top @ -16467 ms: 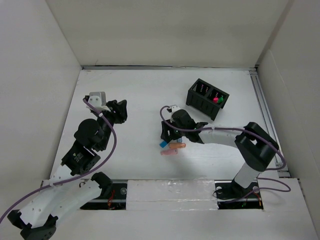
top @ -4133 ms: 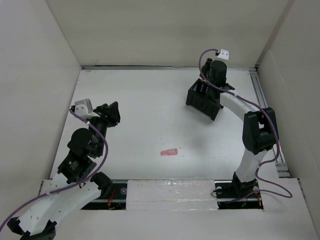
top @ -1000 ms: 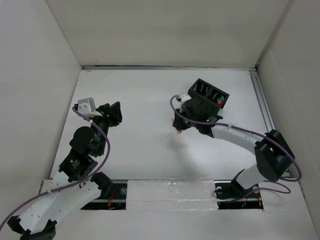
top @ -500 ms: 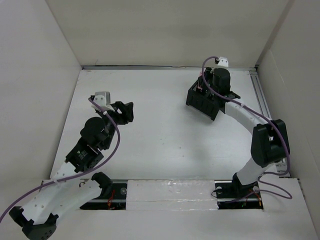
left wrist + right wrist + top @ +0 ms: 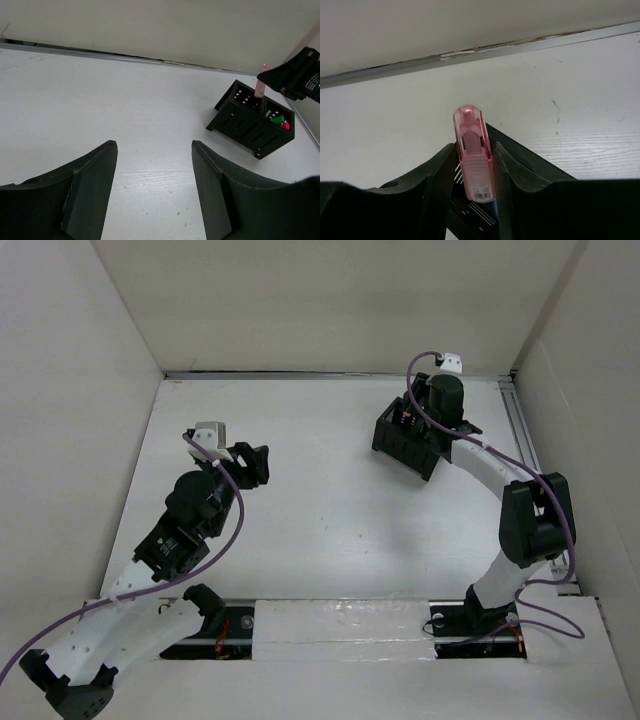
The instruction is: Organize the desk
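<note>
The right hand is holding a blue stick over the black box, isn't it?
No, the stick is pink, not blue. The right hand is holding it over the black box; the right wrist view shows the colour plainly.

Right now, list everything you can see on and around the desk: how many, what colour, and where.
desk: one, white, walled on three sides.
metal rail: one, silver, along the foot of the far wall.
black box: one, black, compartmented, far right part of the desk.
red and green pieces: count unclear, in the box's right-hand compartment as the left wrist camera sees it.
pink capped item: one, translucent pink, upright above the box.
left arm: one, black and white, over the desk's left side.
right arm: one, black and white, reaching to the box.
left gripper: one, black, open, empty.
right gripper: one, black, shut on the pink capped item.
</note>
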